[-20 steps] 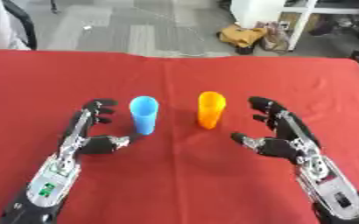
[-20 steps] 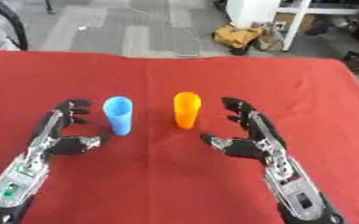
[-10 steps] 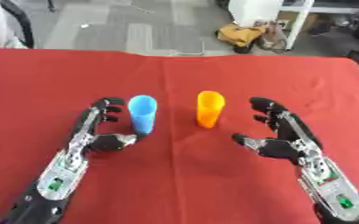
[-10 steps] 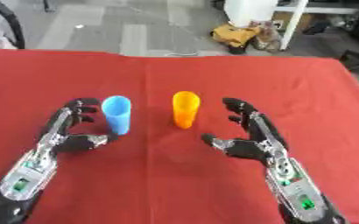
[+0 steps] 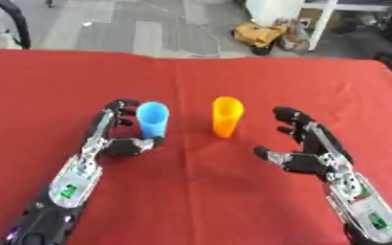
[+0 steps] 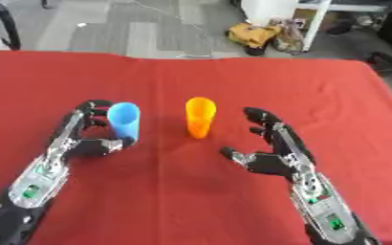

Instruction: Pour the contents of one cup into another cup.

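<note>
The table (image 5: 199,81) is covered with a red cloth that looks soft and matte. On it stand two smooth plastic cups, both upright and tapered, wider at the rim. The blue cup (image 5: 152,119) is left of centre, and the orange cup (image 5: 226,116) stands at 3 o'clock from it, a little apart. What is inside the cups cannot be seen from this angle.

The left hand (image 5: 121,136), black with silver joints, is at 9 o'clock of the blue cup; its fingers curve around the cup's far side and the thumb lies at the base, but a closed grasp is not clear. The right hand (image 5: 306,147) rests at 4 o'clock of the orange cup, apart from it, with fingers spread and holding nothing.
</note>
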`<act>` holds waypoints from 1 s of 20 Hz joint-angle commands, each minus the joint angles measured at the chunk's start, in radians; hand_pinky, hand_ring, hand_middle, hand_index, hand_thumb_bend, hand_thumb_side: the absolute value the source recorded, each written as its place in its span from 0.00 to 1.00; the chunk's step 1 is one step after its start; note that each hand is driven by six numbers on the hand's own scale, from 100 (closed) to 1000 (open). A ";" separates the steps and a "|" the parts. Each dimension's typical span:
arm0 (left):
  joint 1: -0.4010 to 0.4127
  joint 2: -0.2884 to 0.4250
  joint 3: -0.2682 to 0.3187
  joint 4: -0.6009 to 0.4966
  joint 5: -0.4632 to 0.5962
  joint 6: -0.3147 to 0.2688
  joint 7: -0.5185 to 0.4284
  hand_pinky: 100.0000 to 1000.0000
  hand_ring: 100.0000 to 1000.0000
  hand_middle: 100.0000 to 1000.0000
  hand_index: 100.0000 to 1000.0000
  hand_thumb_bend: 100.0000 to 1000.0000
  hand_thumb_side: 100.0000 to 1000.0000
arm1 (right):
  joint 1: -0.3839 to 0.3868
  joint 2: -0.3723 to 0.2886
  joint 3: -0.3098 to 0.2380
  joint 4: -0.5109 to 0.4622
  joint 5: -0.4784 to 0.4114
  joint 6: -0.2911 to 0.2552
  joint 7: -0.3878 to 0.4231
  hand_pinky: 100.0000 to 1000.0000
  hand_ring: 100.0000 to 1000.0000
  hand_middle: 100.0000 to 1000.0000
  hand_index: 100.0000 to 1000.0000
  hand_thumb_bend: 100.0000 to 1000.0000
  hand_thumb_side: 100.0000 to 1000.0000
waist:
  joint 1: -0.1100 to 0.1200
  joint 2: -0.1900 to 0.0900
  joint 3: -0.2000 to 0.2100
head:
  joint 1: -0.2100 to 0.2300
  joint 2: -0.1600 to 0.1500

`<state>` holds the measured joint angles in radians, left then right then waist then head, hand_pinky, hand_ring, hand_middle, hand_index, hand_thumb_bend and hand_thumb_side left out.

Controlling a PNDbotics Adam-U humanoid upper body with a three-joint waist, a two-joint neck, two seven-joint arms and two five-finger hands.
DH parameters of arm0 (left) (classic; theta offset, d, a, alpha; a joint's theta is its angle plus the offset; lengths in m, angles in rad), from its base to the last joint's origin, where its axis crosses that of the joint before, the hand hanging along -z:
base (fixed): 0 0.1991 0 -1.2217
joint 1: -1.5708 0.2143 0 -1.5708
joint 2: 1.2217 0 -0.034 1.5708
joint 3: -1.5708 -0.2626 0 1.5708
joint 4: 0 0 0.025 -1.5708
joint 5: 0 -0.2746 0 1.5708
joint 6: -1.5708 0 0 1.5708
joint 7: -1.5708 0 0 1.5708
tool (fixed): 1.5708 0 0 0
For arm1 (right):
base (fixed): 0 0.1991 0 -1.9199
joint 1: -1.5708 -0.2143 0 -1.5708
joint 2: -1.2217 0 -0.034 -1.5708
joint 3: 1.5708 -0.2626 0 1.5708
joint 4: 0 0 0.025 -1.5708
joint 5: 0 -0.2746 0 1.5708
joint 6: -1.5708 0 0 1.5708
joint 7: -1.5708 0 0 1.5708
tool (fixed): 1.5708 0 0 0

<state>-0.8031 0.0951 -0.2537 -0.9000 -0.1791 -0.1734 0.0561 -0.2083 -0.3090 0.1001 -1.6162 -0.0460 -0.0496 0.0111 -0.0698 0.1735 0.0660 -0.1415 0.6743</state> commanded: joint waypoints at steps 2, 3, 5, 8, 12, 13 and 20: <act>-0.037 -0.006 0.008 0.003 -0.008 -0.002 -0.001 0.68 0.75 0.77 0.77 0.75 0.00 | -0.015 -0.009 -0.001 -0.011 -0.005 -0.002 0.004 0.89 0.94 0.86 0.86 0.57 0.00 | 0.000 -0.010 -0.005 | 0.005 -0.010; -0.041 -0.008 0.008 0.007 -0.007 -0.001 -0.005 0.68 0.75 0.77 0.77 0.75 0.00 | -0.015 -0.008 -0.001 -0.011 -0.005 -0.002 0.005 0.89 0.94 0.86 0.86 0.57 0.00 | -0.001 -0.009 -0.007 | 0.006 -0.011; -0.048 -0.011 0.009 0.015 -0.006 -0.001 -0.010 0.67 0.74 0.77 0.77 0.75 0.00 | -0.017 -0.008 0.000 -0.011 -0.005 -0.002 0.006 0.89 0.94 0.86 0.86 0.57 0.00 | -0.001 -0.007 -0.009 | 0.006 -0.012; -0.058 -0.016 0.011 0.027 -0.008 0.000 -0.013 0.66 0.73 0.76 0.77 0.75 0.00 | -0.018 -0.007 0.001 -0.011 -0.006 -0.002 0.008 0.89 0.94 0.86 0.86 0.57 0.00 | -0.003 -0.004 -0.011 | 0.008 -0.013; -0.067 -0.020 0.010 0.045 -0.012 -0.001 -0.020 0.66 0.72 0.76 0.77 0.75 0.00 | -0.021 -0.005 0.000 -0.012 -0.006 -0.003 0.008 0.89 0.94 0.86 0.86 0.57 0.00 | -0.006 -0.001 -0.017 | 0.010 -0.016; -0.069 -0.021 0.011 0.049 -0.013 -0.002 -0.022 0.65 0.71 0.75 0.77 0.75 0.00 | -0.022 -0.005 0.001 -0.012 -0.007 -0.003 0.009 0.89 0.94 0.86 0.86 0.57 0.00 | -0.007 0.000 -0.018 | 0.011 -0.017; -0.089 -0.026 0.016 0.078 -0.021 -0.009 -0.034 0.64 0.70 0.74 0.77 0.75 0.00 | -0.025 -0.003 0.003 -0.012 -0.008 -0.003 0.013 0.89 0.94 0.86 0.86 0.57 0.00 | -0.012 0.005 -0.024 | 0.016 -0.023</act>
<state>-0.8671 0.0725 -0.2469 -0.8167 -0.1931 -0.1793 0.0270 -0.2206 -0.3025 0.1061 -1.6162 -0.0474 -0.0499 0.0201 -0.0831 0.1915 0.0435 -0.1290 0.6637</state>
